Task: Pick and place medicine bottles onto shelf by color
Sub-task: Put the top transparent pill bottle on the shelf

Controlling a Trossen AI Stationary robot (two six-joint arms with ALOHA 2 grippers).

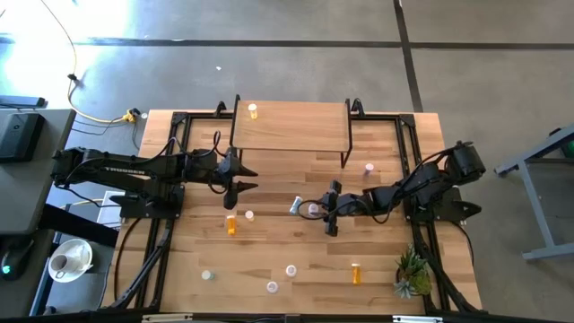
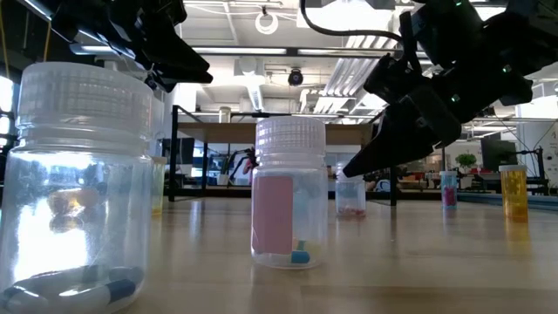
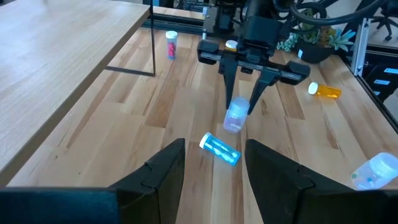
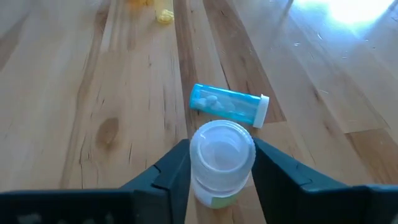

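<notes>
My right gripper [image 1: 323, 210] is near the table's middle, shut on a small pale bottle with a white cap [image 4: 221, 155]. A light blue bottle [image 4: 227, 106] lies on its side on the table just beyond it, toward the left. My left gripper [image 3: 214, 171] is open and empty above the table, left of the middle [image 1: 239, 181]. The light-wood shelf [image 1: 291, 126] stands at the far edge on thin black legs. One pale yellow bottle [image 1: 253, 110] stands on the shelf's far left corner. My right gripper pinches the pale bottle between its two fingers at the cap and upper body [image 4: 198, 152]. The fingers slant down from the table's right side. The bottle is about upright, and in the low view its base [image 2: 350, 211] seems to rest on the table.
Loose bottles are on the table. A pink one [image 1: 369, 168] is right of the shelf, and an orange [image 1: 231, 224] and a white one [image 1: 249, 215] are near my left gripper. Several more [image 1: 291, 269] and an orange one [image 1: 356, 272] are near the front. A small plant [image 1: 412, 274] stands at front right.
</notes>
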